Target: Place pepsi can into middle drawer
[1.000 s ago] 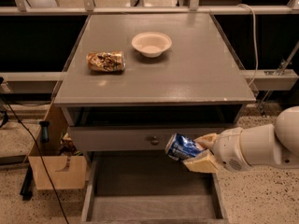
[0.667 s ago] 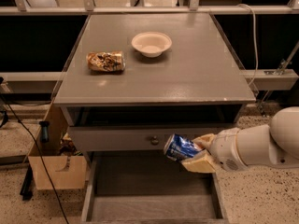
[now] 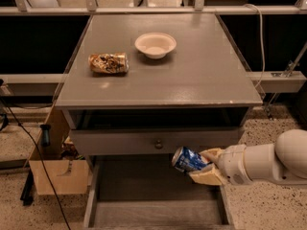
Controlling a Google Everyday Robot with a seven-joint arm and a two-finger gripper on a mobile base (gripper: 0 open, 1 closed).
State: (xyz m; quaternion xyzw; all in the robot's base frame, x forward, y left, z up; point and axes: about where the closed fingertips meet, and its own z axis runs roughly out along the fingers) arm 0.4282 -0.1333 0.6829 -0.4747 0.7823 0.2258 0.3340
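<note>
A flat grey cabinet top (image 3: 201,75) carries a shallow white bowl (image 3: 155,44) and, to its left, a brown-gold patterned can (image 3: 109,63) lying on its side. The cabinet stands on a speckled floor (image 3: 268,128), with a cardboard box (image 3: 57,176) at its left. Below a grey drawer front with a round knob (image 3: 155,143), the wide grey wooden middle drawer (image 3: 144,210) is pulled out. Above its right part, the cream two-finger gripper (image 3: 204,165) is clamped on the small blue pepsi can (image 3: 188,159), which is tilted with its silver end pointing left.
</note>
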